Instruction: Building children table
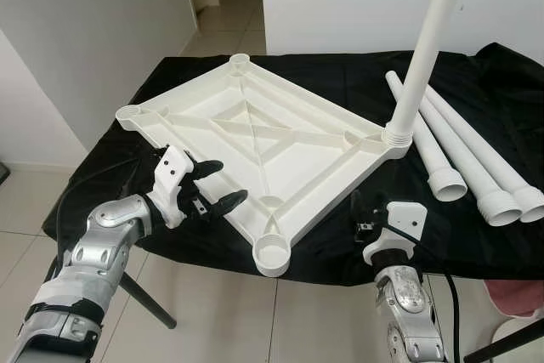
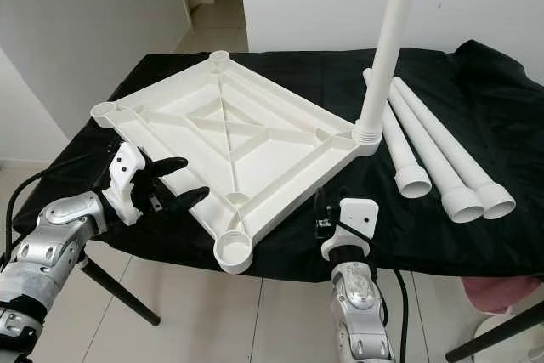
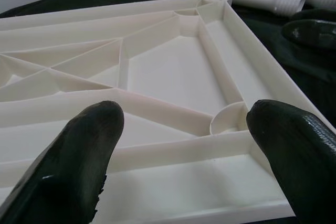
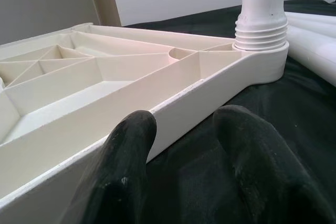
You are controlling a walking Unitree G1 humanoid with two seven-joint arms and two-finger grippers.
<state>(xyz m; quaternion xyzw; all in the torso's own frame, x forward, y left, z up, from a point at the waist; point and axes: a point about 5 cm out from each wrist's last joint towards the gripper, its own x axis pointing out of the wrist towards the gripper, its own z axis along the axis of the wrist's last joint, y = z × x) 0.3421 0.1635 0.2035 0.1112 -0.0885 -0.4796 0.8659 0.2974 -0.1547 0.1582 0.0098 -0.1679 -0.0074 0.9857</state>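
Poised above the upturned tabletop (image 1: 255,138), my left end effector (image 1: 219,186) gapes wide; right end effector (image 4: 184,145) seemingly hovers beside its edge.

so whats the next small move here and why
Probably reach the right gripper toward the loose legs and take one. The tabletop lies upside down with one leg standing in a corner socket, the near socket is empty, and three legs lie on the black cloth. The left gripper is open at the tabletop's edge, perhaps to steady it.
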